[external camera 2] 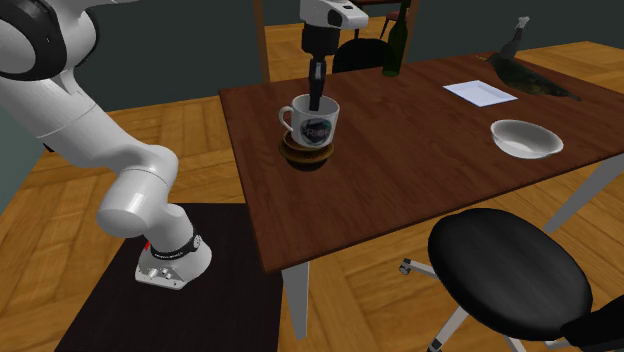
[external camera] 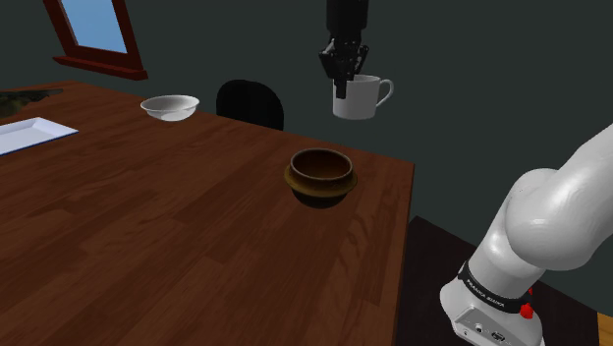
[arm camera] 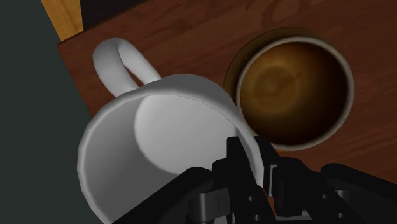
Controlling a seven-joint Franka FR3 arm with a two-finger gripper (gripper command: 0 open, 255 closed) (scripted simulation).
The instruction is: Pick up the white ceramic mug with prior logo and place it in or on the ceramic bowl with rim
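My gripper (external camera: 343, 71) is shut on the rim of a white mug (external camera: 360, 97), one finger inside and one outside the wall. The mug hangs upright in the air, well above the table. In the second exterior view the mug (external camera 2: 316, 124) shows a dark round logo, and the gripper (external camera 2: 316, 96) comes down into it from above. A brown bowl with a wide rim (external camera: 320, 175) stands on the table below, a little to one side of the mug. In the wrist view the mug (arm camera: 153, 137) sits beside the brown bowl (arm camera: 296, 89), with the gripper (arm camera: 253, 159) clasping its wall.
A white bowl (external camera: 169, 107) and a flat white plate (external camera: 29, 133) stand further along the wooden table (external camera: 147, 256). A dark bottle (external camera 2: 397, 45) stands at the table's far edge. A black stool (external camera 2: 510, 265) is on the floor beside the table.
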